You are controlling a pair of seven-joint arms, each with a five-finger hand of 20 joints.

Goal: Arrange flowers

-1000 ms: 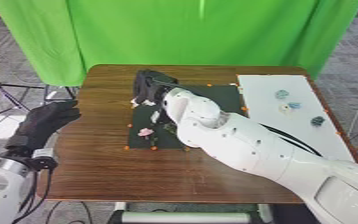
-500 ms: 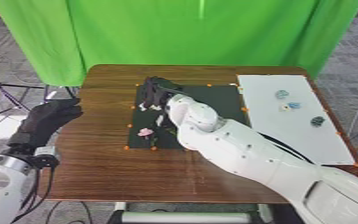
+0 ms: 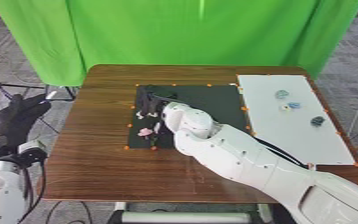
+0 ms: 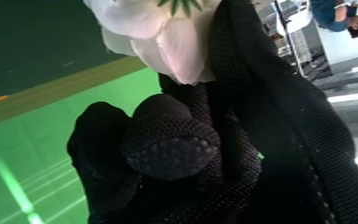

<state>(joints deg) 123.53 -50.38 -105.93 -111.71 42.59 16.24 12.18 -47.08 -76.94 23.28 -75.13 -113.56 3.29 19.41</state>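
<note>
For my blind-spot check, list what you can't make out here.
- White flower, right wrist view: partly cut off by the edge; the right hand's glove hides whether it's held.
- Dark mat, head view: partly covered by the right arm.
- Small things on the white board, head view: too small to identify.

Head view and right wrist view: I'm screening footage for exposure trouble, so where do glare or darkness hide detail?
Head view: the black right hand nearly merges with the dark mat. Right wrist view: room lights glare, a bright streak crosses the green curtain, and the hand's folds sink into shadow beside the bright white flower.
</note>
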